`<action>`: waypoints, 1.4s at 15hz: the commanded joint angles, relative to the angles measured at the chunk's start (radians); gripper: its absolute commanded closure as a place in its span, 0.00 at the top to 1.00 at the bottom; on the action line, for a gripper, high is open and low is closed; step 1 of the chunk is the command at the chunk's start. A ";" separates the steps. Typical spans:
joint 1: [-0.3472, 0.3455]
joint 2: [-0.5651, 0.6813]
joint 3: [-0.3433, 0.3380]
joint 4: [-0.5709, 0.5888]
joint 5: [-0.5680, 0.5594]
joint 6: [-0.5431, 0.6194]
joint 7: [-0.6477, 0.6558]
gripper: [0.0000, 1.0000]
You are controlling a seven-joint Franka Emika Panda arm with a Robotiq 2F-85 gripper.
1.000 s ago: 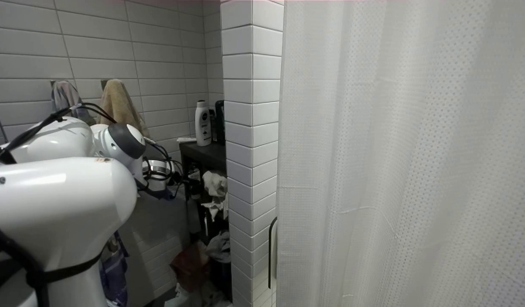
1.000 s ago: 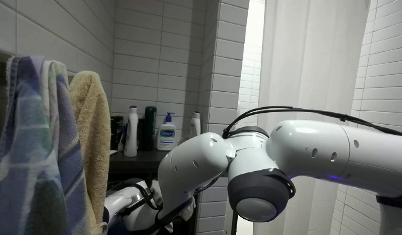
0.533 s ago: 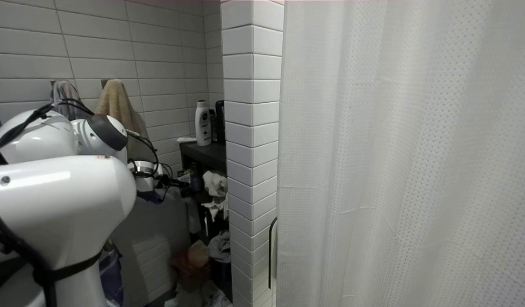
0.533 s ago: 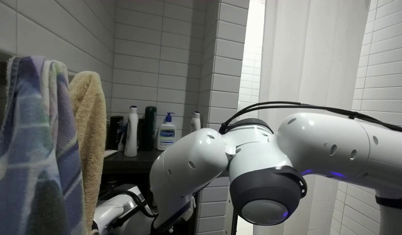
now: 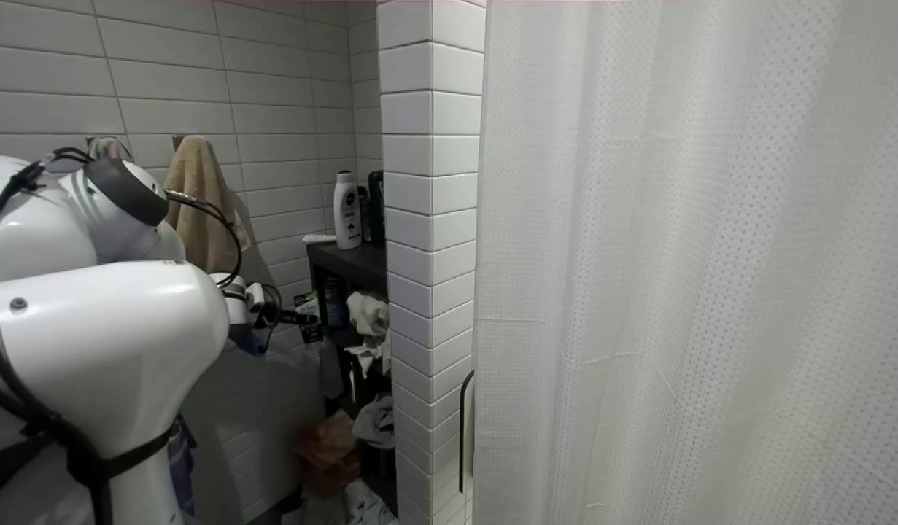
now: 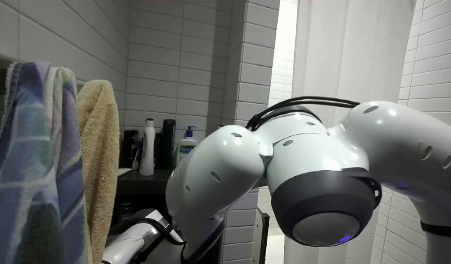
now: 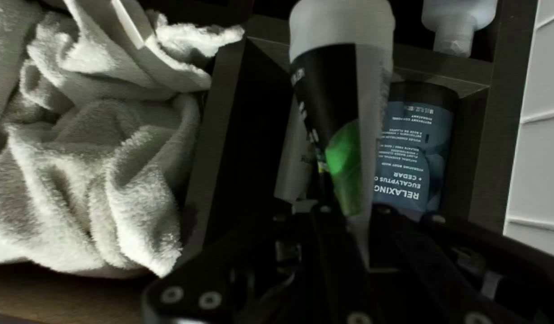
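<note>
A tube (image 7: 324,85) with a white cap, black label and green patch stands between the dark fingers of my gripper (image 7: 354,211) in the wrist view. The jaws are shut on its narrow end, and the cap points away from me. Behind it, in the shelf compartment, I see a blue body wash bottle (image 7: 407,153) with upside-down print and a pale container (image 7: 295,175), partly covered by the tube. In an exterior view the tube (image 5: 308,305) shows at the gripper's tip (image 5: 306,319), just in front of the dark shelf (image 5: 350,266). My arm hides the gripper in an exterior view (image 6: 210,183).
Crumpled pale towels (image 7: 123,180) fill the neighbouring compartment. On the shelf top stand a white bottle (image 6: 147,146), a dark green bottle (image 6: 169,143) and a pump bottle (image 6: 184,148). A tiled pillar (image 5: 434,219), a shower curtain (image 5: 675,219) and a hanging beige towel (image 6: 99,146) flank the arm.
The arm has drawn back from the shelf, carrying the tube along. Its bulky joints have shifted left and up in an exterior view. The jaws have stayed shut.
</note>
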 commanded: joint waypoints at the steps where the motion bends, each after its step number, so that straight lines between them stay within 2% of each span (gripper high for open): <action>1: 0.101 -0.113 -0.049 -0.198 -0.063 0.030 0.073 0.03; 5: 0.192 -0.173 -0.100 -0.318 -0.098 0.024 0.136 0.03; 6: 0.158 -0.230 -0.034 -0.335 -0.198 -0.038 0.182 0.03; 7: 0.167 -0.255 -0.027 -0.360 -0.238 -0.063 0.209 0.03; 9: 0.149 -0.327 0.034 -0.407 -0.344 -0.144 0.261 0.03; 13: 0.059 -0.467 0.217 -0.489 -0.491 -0.368 0.302 0.03; 17: -0.072 -0.559 0.425 -0.554 -0.550 -0.579 0.301 0.03; 21: -0.187 -0.607 0.587 -0.609 -0.536 -0.756 0.300 0.03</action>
